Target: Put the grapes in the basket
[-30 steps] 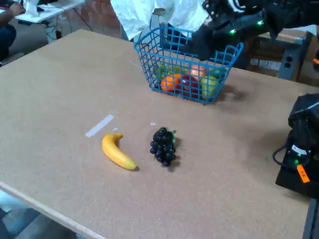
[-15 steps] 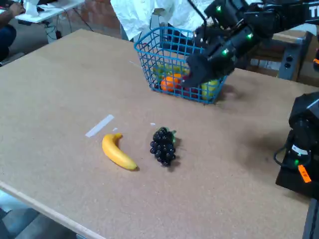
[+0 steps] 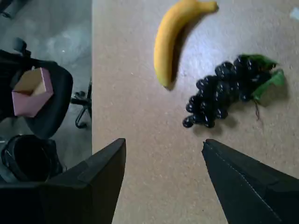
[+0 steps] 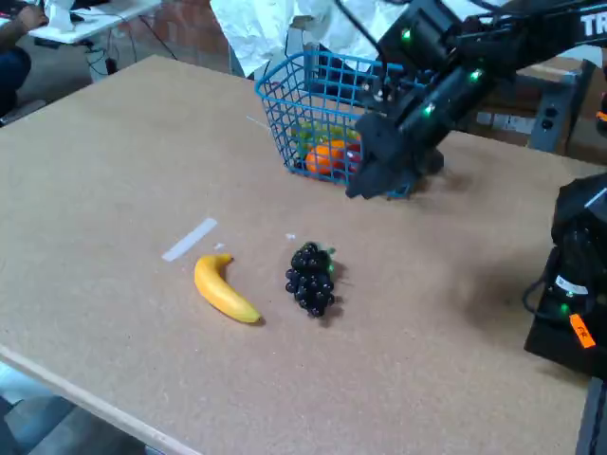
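The grapes (image 4: 311,277) lie on the table as a dark glossy bunch with green leaves; in the wrist view the grapes (image 3: 223,91) sit just above and right of the gap between my fingers. The blue wire basket (image 4: 289,106) stands at the far side of the table with several fruits inside. My gripper (image 4: 368,186) hangs above the table in front of the basket, up and right of the grapes. In the wrist view the gripper (image 3: 163,149) is open, with nothing between its two dark fingers.
A yellow banana (image 4: 224,289) lies left of the grapes, also seen as the banana (image 3: 169,38) in the wrist view. A strip of white tape (image 4: 189,239) lies nearby. The table edge (image 3: 92,93) drops to a floor with a chair (image 3: 44,100). Black equipment (image 4: 574,284) stands at the right.
My arm has swung down and forward from over the basket to a spot in front of it, lower and closer to the grapes. The grapes and banana have not moved.
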